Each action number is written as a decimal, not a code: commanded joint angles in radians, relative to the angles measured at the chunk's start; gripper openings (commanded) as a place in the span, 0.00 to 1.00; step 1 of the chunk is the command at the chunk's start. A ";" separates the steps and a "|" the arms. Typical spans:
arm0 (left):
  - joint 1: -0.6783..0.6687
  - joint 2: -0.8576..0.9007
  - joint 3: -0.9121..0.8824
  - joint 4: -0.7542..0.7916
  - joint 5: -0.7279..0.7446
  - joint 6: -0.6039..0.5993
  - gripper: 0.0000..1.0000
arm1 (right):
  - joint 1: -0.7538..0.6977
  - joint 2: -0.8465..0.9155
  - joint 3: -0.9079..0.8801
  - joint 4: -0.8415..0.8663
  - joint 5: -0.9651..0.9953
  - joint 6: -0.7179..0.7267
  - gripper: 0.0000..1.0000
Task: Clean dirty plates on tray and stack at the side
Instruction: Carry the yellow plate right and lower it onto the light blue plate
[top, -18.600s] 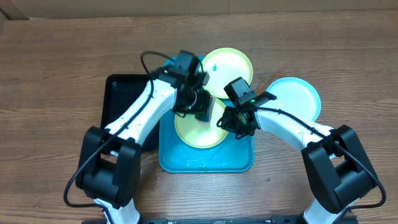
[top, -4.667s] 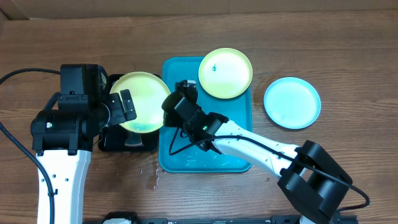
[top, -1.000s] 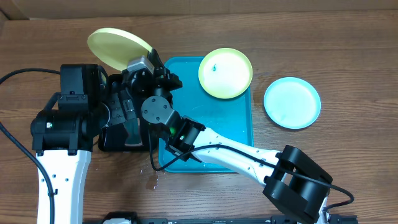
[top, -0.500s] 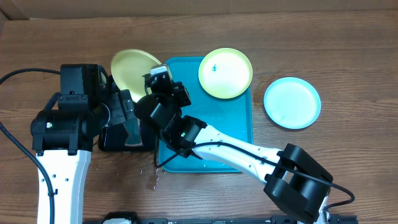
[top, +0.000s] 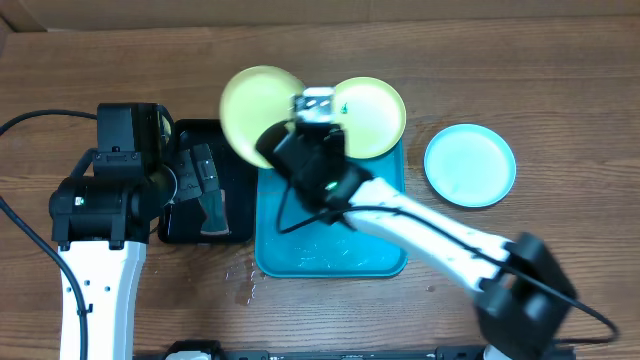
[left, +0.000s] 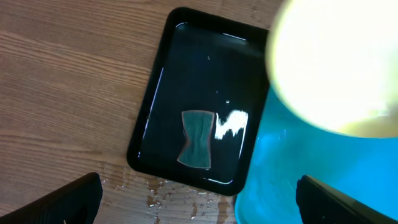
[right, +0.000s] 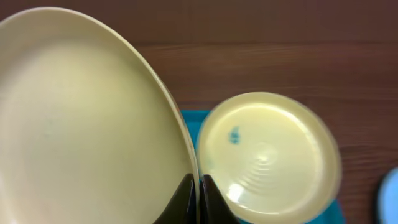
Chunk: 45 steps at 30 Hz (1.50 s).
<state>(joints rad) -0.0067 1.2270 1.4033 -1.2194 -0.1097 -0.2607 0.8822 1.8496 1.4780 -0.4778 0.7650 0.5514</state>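
My right gripper (right: 194, 186) is shut on the rim of a pale yellow plate (right: 87, 118), held in the air tilted over the far left corner of the turquoise tray (top: 330, 255). From overhead that plate (top: 255, 108) is beside a second yellow plate (top: 372, 120), which lies at the tray's far right and carries a small dark speck (right: 234, 135). A light blue plate (top: 470, 165) rests on the table to the right of the tray. My left gripper (top: 208, 188) hangs open and empty above the black tray (left: 158, 106).
The black tray holds shallow water and a grey-green sponge (left: 198, 138). It stands against the turquoise tray's left side. Water drops (top: 245, 285) lie on the wooden table in front of both trays. A cardboard edge runs along the far side.
The right arm has swung the held yellow plate rightward, from behind the black tray to above the turquoise tray's far left corner. The left arm has risen, moved left and opened its gripper.
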 joint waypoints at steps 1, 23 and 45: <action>0.003 0.003 0.013 0.000 -0.009 -0.016 1.00 | -0.079 -0.126 0.016 -0.089 -0.009 0.066 0.04; 0.003 0.003 0.013 0.000 -0.009 -0.016 1.00 | -0.753 -0.273 0.016 -0.634 -0.444 0.263 0.04; 0.003 0.003 0.013 0.000 -0.009 -0.016 1.00 | -0.967 -0.271 -0.275 -0.595 -0.604 0.278 0.04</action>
<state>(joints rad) -0.0067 1.2270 1.4033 -1.2198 -0.1097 -0.2607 -0.0845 1.6054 1.2568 -1.1133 0.2165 0.8124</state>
